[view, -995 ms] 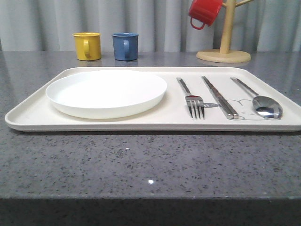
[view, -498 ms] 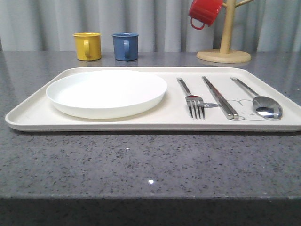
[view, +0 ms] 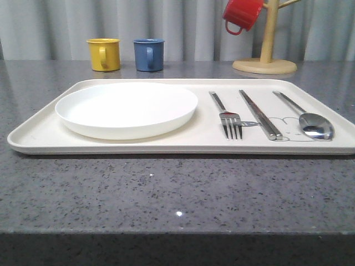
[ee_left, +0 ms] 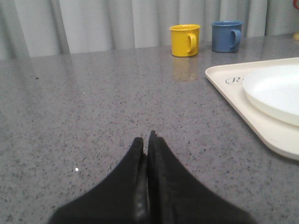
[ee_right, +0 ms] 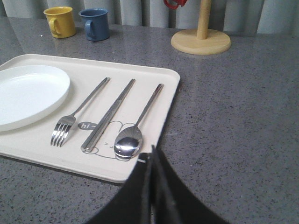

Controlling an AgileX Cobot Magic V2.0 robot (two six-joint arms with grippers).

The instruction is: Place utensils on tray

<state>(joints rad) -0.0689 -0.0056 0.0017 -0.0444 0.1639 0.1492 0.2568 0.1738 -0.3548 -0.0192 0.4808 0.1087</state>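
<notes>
On the cream tray (view: 50, 136) lay the fork (view: 227, 116), chopsticks (view: 259, 113) and spoon (view: 308, 119), while both tools, left (ee_left: 147, 138) and right (ee_right: 152, 151), stayed pressed together, empty, above the desk (ee_left: 84, 112).

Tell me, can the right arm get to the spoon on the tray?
Probably yes. The right gripper, shut and empty, is up above the desk, some way from the spoon on the tray, with nothing between them.

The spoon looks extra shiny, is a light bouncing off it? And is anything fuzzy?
Right wrist view: the spoon bowl shows a bright glare patch, and the right gripper is dark and blurred at the edge. Front view: tiny white glints dot the table. Left wrist view: the left gripper looks soft too.
</notes>
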